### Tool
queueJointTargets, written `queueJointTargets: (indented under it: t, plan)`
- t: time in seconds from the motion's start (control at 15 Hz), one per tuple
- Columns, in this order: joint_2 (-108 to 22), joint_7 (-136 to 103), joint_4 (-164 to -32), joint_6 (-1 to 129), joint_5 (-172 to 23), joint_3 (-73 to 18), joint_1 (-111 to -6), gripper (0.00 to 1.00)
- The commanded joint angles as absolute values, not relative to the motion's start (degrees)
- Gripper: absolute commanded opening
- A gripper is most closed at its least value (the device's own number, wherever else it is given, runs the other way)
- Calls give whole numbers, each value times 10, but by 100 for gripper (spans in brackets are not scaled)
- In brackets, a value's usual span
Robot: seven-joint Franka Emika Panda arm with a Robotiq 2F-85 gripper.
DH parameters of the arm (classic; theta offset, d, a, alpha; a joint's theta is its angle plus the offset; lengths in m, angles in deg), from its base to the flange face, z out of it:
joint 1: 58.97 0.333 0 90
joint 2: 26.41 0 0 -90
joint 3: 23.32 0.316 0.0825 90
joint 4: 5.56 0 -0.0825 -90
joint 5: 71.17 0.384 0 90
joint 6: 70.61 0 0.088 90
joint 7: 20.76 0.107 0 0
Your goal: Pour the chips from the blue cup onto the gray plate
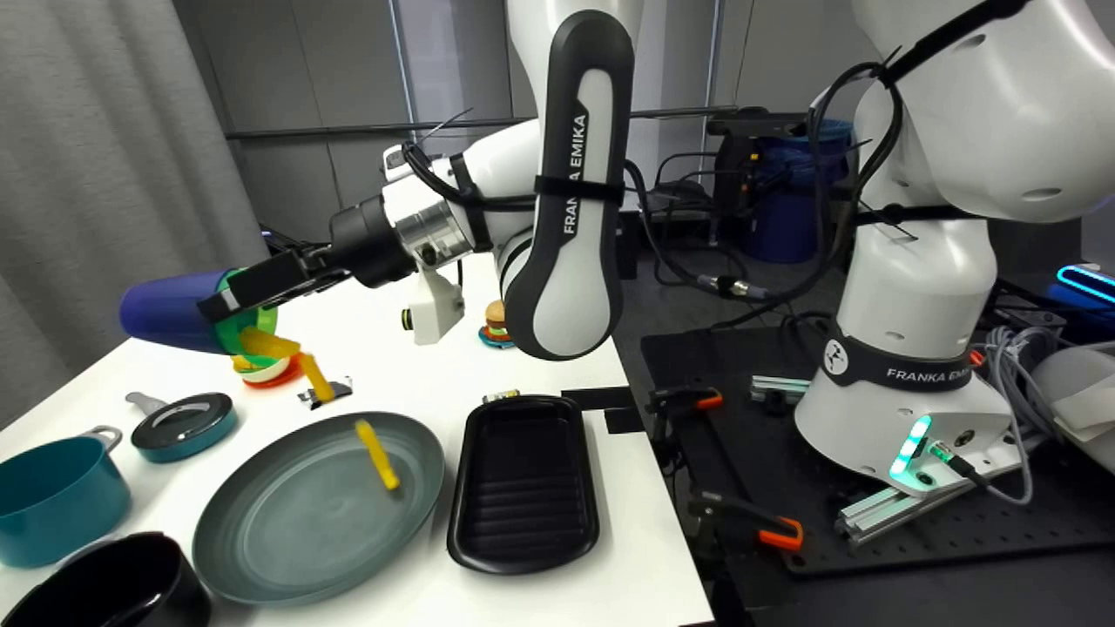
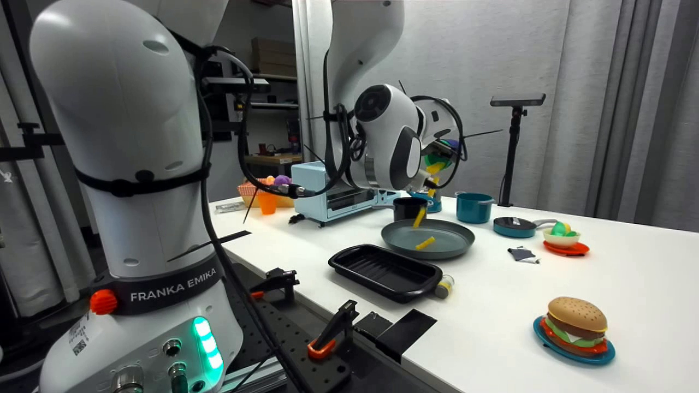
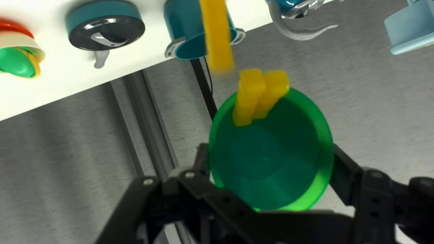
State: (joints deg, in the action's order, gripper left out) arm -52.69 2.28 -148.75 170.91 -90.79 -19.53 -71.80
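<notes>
My gripper (image 3: 270,158) is shut on the blue cup (image 1: 170,312), blue-purple outside with a green mouth and inside. It is raised and tipped on its side, mouth toward the arm and slightly down; the mouth also shows in the wrist view (image 3: 288,176) and an exterior view (image 2: 435,159). Two yellow chips (image 3: 250,98) stick out over the rim. Another chip (image 1: 317,380) is in the air below the mouth, blurred in the wrist view (image 3: 217,37). The gray plate (image 1: 296,522) lies below, toward the arm. One chip (image 2: 425,243) is at its arm side.
A black tray (image 1: 523,488) lies beside the plate. A black pot (image 1: 113,592), a teal pot (image 1: 61,496) and a lidded pan (image 1: 185,427) stand around it. A toy burger (image 2: 576,327), a small bowl (image 2: 560,240) and a light-blue toaster oven (image 2: 311,191) are farther off.
</notes>
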Motion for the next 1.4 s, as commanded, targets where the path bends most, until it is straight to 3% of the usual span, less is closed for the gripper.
queueJointTargets:
  t: [0.0, 0.53, 1.33]
  plan:
    - [-532, 13, -1466, 1721, -947, -145, -780, 57]
    - [-548, -43, -1463, 1721, -927, -80, -848, 57]
    - [-522, -223, -1480, 1721, -752, -88, -818, 57]
